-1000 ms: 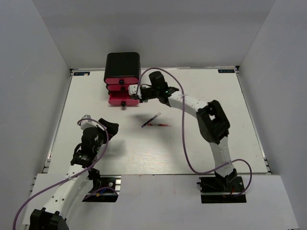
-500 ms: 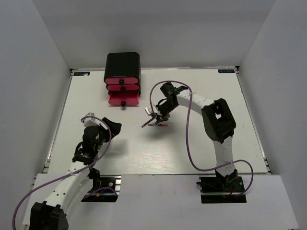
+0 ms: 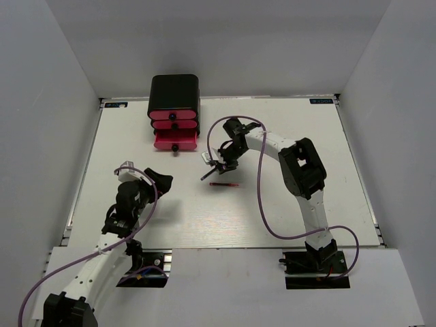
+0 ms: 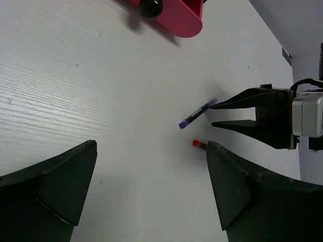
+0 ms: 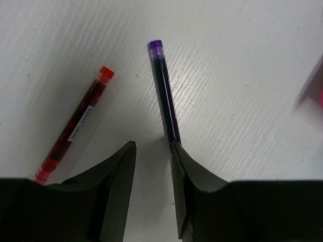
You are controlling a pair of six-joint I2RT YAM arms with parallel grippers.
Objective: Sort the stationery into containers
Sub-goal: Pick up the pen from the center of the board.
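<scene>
Since a second ago the right gripper (image 5: 153, 144) has left the pink drawers (image 3: 163, 140) at the far side and come nearer, down to the pens. Its jaws are partly apart and grasp nothing, and the purple pen (image 5: 165, 85) lies on the table (image 3: 306, 143) with one end at a fingertip. The red pen (image 3: 223, 184) lies just beside it, and the left gripper (image 4: 151, 146) is wide open and empty at the near left.

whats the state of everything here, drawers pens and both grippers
top drawer: looks shut
middle drawer: looks shut
bottom drawer: pulled part way out
purple pen: lying flat, near end at one right fingertip, not gripped
red pen: lying flat, loose, beside the purple pen
left gripper: open, empty
right gripper: open, low over the purple pen's end
</scene>
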